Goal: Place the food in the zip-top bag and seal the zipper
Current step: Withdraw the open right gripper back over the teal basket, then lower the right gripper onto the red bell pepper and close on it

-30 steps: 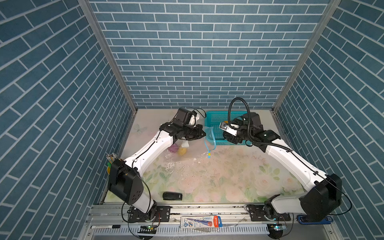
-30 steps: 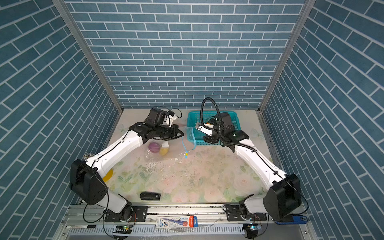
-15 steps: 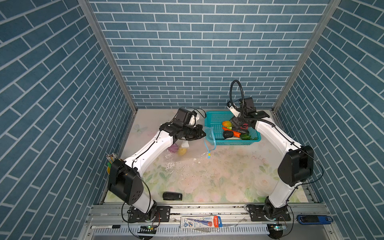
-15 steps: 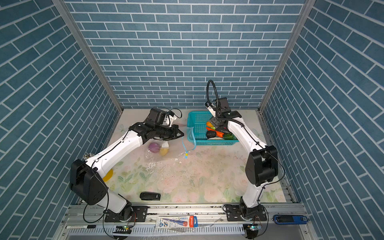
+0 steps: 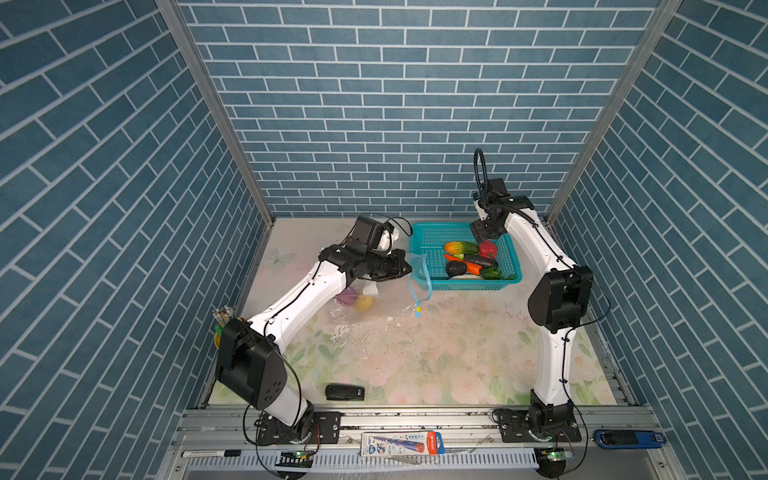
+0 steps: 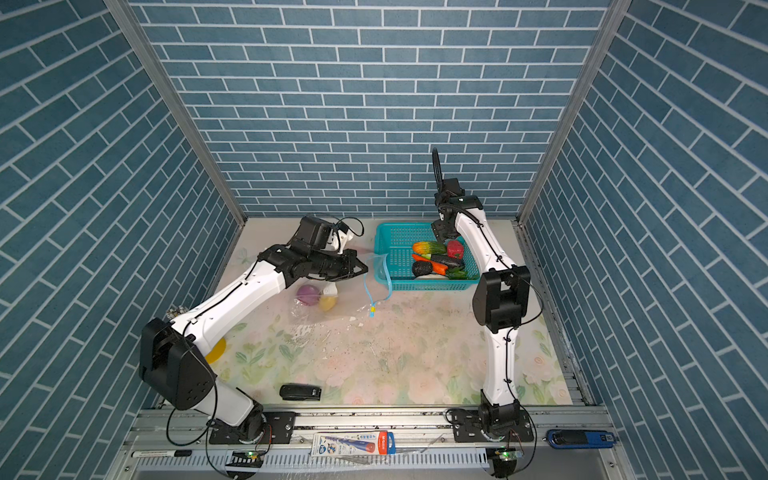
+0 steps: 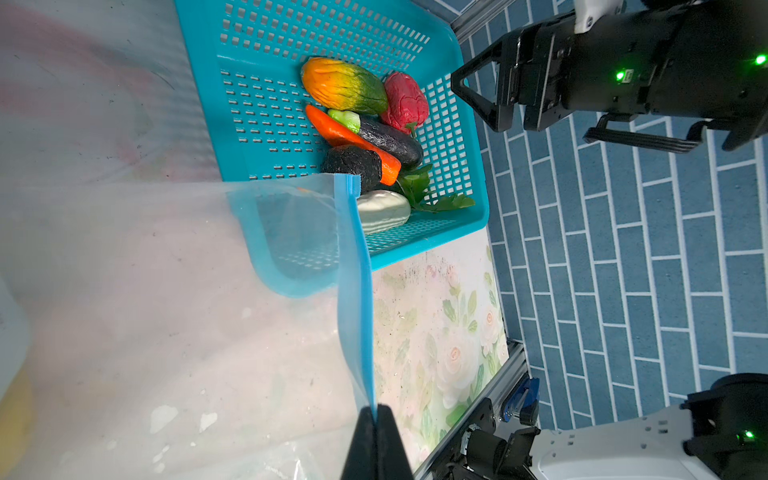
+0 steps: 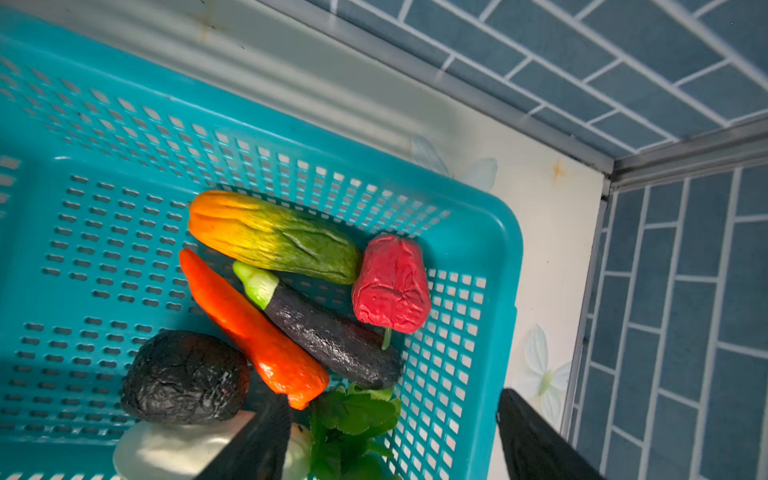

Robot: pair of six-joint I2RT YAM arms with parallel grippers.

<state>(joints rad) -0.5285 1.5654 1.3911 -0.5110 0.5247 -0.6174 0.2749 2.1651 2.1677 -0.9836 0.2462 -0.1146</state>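
Pinching zipper (image 7: pixel 355 299) edge, left jaws beside basket (image 7: pixel 199 83)

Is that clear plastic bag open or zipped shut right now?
Open. The bag has its blue zipper strip parted into a gaping loop, and the left gripper pinches one lip.

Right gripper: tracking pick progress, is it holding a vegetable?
No, the right gripper stands open above the teal basket, nothing between its jaws.

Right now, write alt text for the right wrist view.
A teal basket holds toy vegetables: an orange-green gourd, red pepper, orange carrot, eggplant, dark avocado, a white piece and greens. The open right gripper hovers above them.
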